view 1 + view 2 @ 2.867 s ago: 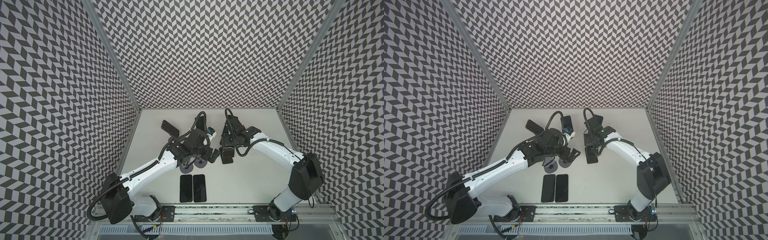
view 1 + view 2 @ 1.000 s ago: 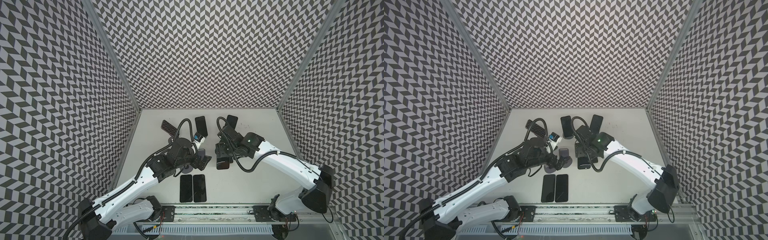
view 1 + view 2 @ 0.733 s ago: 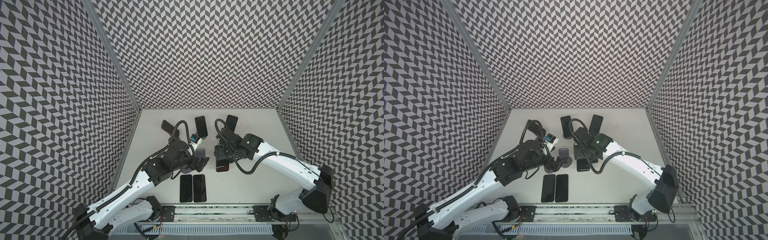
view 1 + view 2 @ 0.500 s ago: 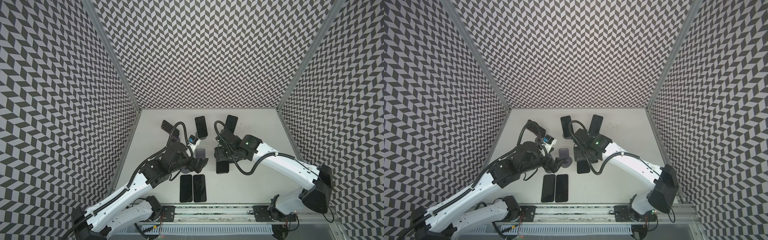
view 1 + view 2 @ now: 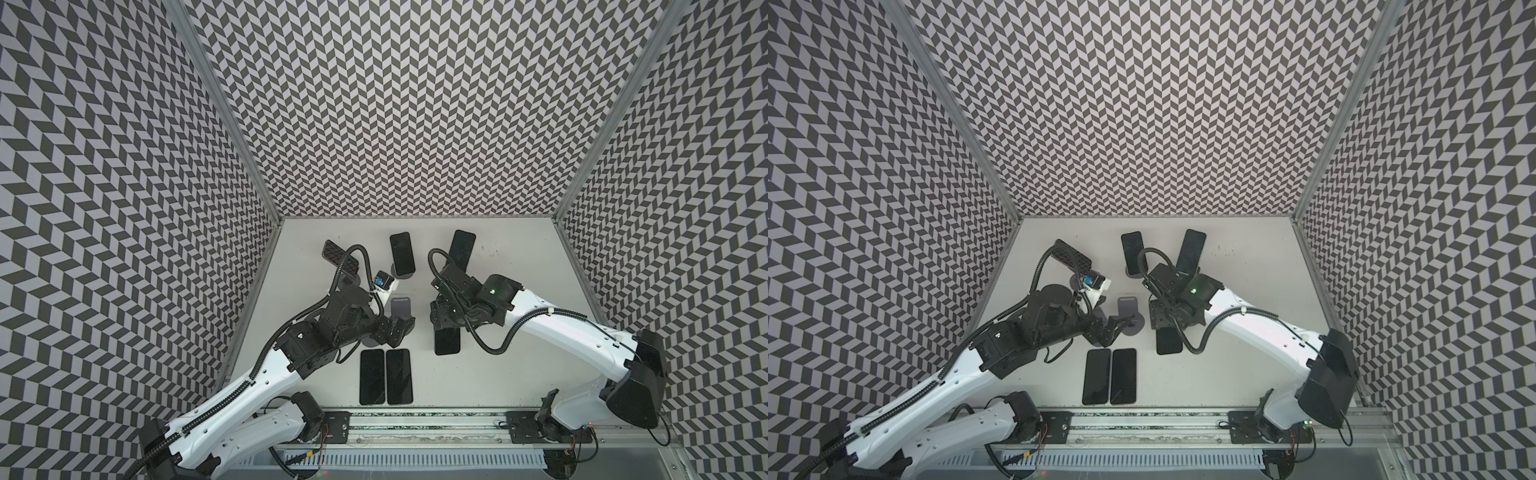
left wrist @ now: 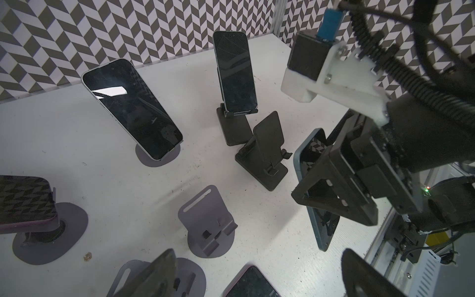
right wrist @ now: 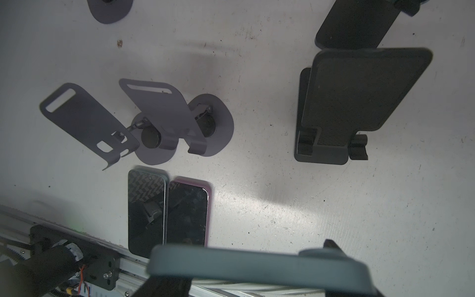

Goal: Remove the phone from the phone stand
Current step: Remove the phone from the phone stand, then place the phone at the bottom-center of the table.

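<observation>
My right gripper (image 5: 445, 322) is shut on a blue-grey-edged phone (image 5: 447, 341) and holds it off the table, screen up and low, right of centre. The right wrist view shows that phone's long edge (image 7: 244, 263) across the jaws. The black phone stand (image 7: 347, 102) behind it stands empty. My left gripper (image 5: 392, 329) hangs open over the base of an empty grey stand (image 6: 208, 226), with nothing between its fingers (image 6: 164, 270).
Two phones (image 5: 372, 376) (image 5: 399, 376) lie flat side by side near the front rail. Three more phones (image 5: 402, 254) (image 5: 463, 249) (image 5: 340, 257) rest on stands at the back. A second empty grey stand (image 7: 84, 120) stands beside the first.
My right gripper has carried the phone toward the front edge and lower. The left arm has drawn back slightly, its gripper still open.
</observation>
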Controlling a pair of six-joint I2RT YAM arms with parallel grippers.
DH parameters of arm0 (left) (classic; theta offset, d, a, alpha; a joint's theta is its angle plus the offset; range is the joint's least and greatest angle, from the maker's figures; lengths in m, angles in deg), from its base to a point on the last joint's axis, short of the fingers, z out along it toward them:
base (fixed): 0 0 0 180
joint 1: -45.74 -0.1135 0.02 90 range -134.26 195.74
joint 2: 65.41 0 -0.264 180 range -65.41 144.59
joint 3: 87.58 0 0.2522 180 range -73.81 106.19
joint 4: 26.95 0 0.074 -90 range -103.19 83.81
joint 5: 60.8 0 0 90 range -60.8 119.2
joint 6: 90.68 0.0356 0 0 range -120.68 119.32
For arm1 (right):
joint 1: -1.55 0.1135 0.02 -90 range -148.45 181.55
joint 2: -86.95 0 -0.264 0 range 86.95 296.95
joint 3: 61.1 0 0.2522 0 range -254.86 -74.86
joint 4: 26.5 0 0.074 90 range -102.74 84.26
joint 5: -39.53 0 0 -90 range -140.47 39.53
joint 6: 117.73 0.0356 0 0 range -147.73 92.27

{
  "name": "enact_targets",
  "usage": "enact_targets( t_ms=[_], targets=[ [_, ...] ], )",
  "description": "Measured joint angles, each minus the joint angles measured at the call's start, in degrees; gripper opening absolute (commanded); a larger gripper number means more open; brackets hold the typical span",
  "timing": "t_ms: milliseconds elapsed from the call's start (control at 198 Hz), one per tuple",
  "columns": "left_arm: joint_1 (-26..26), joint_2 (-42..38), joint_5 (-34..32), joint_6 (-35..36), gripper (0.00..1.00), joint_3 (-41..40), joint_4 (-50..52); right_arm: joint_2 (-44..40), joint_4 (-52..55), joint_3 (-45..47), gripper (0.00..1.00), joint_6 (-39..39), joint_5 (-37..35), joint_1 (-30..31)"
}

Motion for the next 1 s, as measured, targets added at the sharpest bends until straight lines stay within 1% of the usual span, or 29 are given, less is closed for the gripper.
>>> enact_targets(
  t_ms=[479, 762, 1004],
  targets=[
    [0.0, -0.39, -0.04, -0.37, 1.0, -0.04, 0.02, 0.02, -2.12, 2.25, 0.45, 1.07, 1.07, 0.81],
    [0.0, -2.23, -0.15, -0.46, 1.0, -3.45, -0.46, 0.07, -2.29, 2.43, 0.45, 1.25, 1.49, 1.29],
    [0.0, -2.91, -0.17, -0.66, 1.0, -3.96, -0.74, 0.09, -2.32, 2.45, 0.45, 1.46, 1.75, 1.66]
  ],
)
